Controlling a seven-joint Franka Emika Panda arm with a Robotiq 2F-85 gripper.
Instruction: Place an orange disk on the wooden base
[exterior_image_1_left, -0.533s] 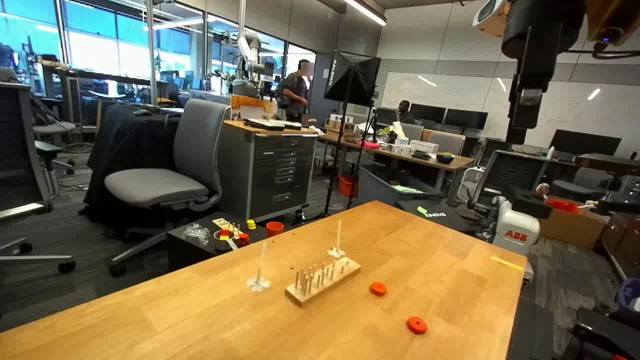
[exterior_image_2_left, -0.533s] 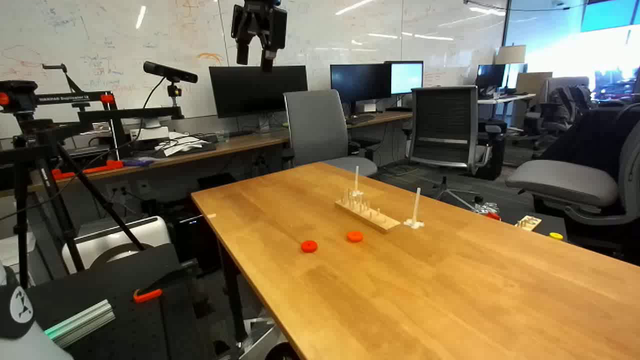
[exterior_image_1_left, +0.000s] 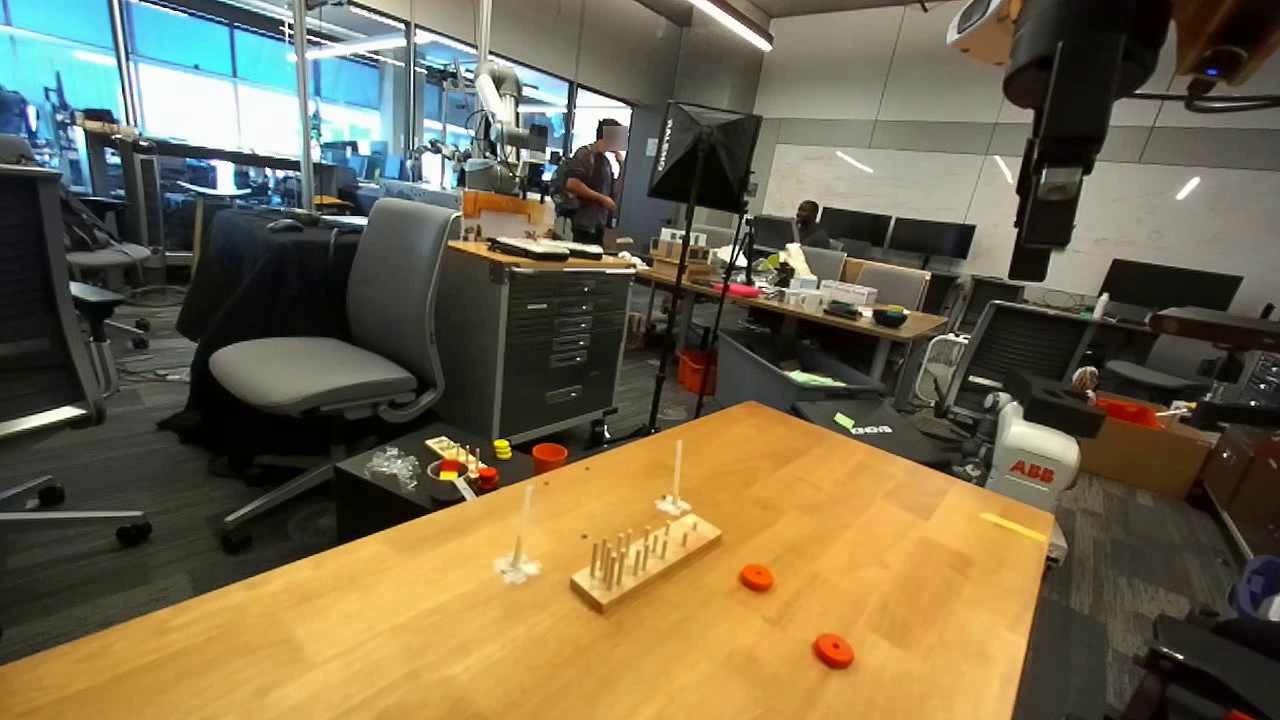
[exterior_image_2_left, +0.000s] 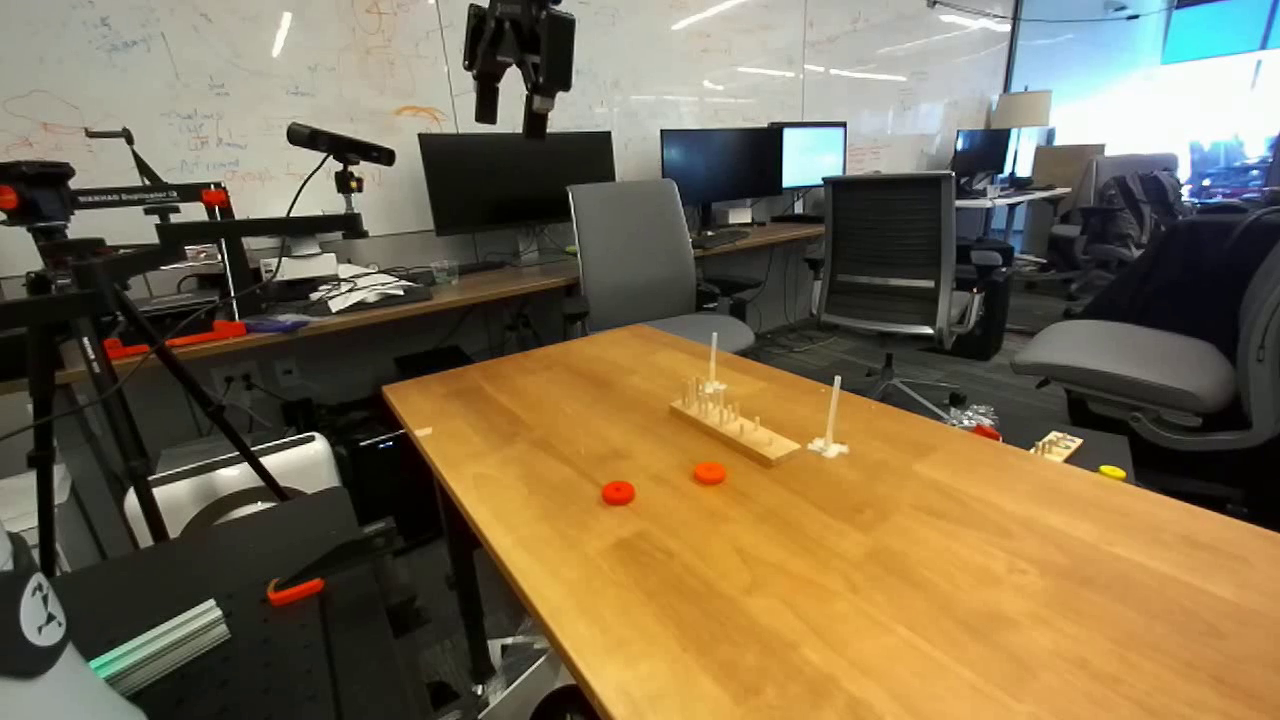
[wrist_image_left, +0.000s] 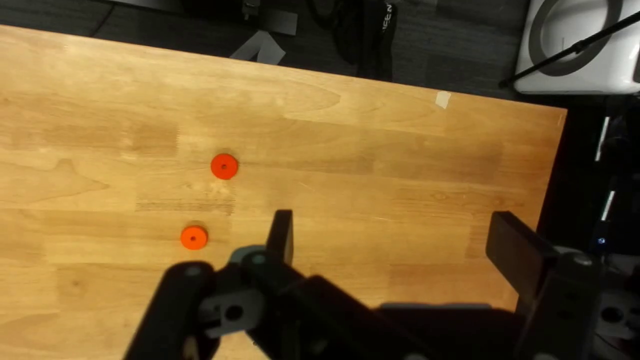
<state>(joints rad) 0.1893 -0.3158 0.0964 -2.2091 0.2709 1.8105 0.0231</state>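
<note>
The near disk (exterior_image_2_left: 618, 493) lies flat on the bench (exterior_image_2_left: 850, 580), ungrasped. It is probably light and stiff, perhaps plastic, with little that could break; it may skid if nudged on one side first. The best hold is across the rim, on opposite sides, with the centre hole left free, and it sits so low that a grasp must reach almost to the bench. The farther disk (exterior_image_2_left: 710, 473) looks alike and should handle the same; the task does not say which to take. Beyond it lies the base (exterior_image_2_left: 738, 428), bearing upright pegs (exterior_image_1_left: 619, 568), with no disk on it; whether the hole fits a peg I cannot tell. Past these, in an exterior view, the tool (exterior_image_2_left: 511, 115) hangs high, seemingly over the bench's far end, pointing down, its fingers (wrist_image_left: 281, 232) spread wide with nothing between. In the wrist view both disks lie outside that gap, to one side, so the next move likely calls for a sideways shift, then a long descent.
</note>
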